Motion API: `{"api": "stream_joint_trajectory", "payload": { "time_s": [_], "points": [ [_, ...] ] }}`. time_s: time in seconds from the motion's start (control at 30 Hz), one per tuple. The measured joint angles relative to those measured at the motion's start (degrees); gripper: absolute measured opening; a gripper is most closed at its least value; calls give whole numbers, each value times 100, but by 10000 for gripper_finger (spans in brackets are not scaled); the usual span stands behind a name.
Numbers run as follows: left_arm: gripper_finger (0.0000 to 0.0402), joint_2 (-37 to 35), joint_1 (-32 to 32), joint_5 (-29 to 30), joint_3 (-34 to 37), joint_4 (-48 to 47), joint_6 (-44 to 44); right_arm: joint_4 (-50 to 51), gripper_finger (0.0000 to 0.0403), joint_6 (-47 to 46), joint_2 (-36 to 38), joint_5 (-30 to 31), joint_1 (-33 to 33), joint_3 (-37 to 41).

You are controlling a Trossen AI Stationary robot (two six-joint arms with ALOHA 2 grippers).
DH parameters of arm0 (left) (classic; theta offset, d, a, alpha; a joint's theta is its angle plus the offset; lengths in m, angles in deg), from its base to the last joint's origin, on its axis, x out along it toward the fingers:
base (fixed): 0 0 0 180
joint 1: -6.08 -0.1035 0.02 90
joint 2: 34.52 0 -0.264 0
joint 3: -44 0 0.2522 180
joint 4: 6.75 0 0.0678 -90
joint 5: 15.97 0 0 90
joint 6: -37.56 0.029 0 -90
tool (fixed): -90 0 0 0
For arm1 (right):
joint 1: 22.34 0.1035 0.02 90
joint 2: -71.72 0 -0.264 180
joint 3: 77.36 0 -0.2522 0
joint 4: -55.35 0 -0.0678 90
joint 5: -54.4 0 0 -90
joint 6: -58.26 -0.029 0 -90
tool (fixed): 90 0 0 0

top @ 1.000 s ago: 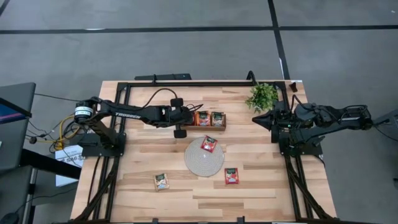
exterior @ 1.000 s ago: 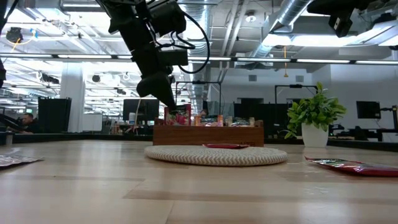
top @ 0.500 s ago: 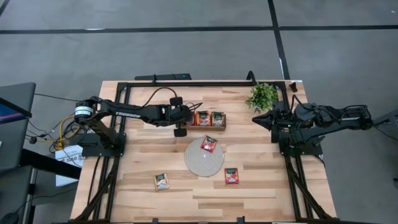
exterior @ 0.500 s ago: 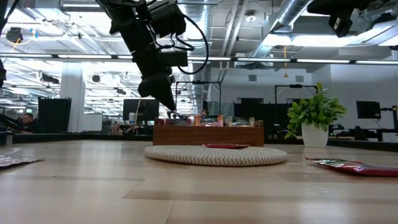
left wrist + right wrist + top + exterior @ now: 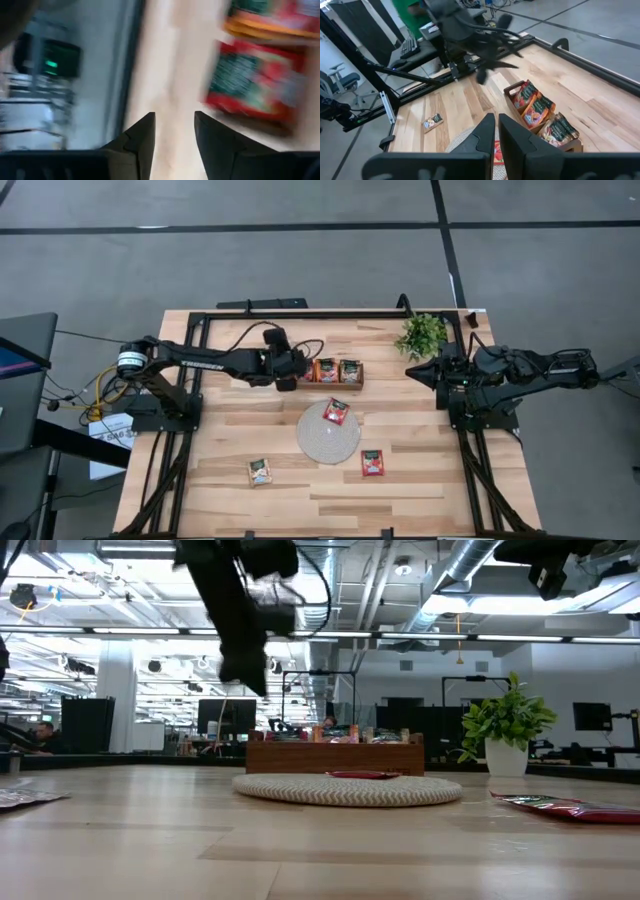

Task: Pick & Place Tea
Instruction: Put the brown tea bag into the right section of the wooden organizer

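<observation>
Lifted clear of the brown wooden tray (image 5: 330, 371) since a second ago, the left gripper (image 5: 174, 131) is held empty, dark fingers slightly parted. Flat square tea sachets (image 5: 337, 411) are seen on the round woven mat (image 5: 322, 439), in the tray and on the planked table (image 5: 420, 480). The right gripper (image 5: 496, 131) is parked narrow by the plant (image 5: 421, 334).

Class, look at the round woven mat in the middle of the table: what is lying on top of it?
One red tea sachet lies flat on the mat, toward its far edge. The low view shows only its thin edge. Whether anything sits beneath the mat cannot be seen.
</observation>
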Motion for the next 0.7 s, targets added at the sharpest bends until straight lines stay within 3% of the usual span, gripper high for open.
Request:
{"api": "stream_joint_trajectory", "payload": {
  "time_s": [0.1, 0.27, 0.33, 0.57, 0.7],
  "points": [
    [127, -89, 291, -915, -529, -1405, -1004, 0, 17, 0, 1, 0, 2, 0],
    [126, -262, 541, -3999, -905, -2669, -2809, 2, 17, 3, 1, -2, 2, 2],
    [126, -287, 704, -4678, -885, -2848, -3423, 9, 17, 4, 2, -2, 2, 2],
    [126, -300, 1756, -4816, -487, -2801, -4584, 48, 17, 7, 2, -2, 2, 2],
    [126, -295, 2395, -4455, -185, -2627, -5293, 48, 17, 7, 1, -2, 2, 2]
  ]
}}
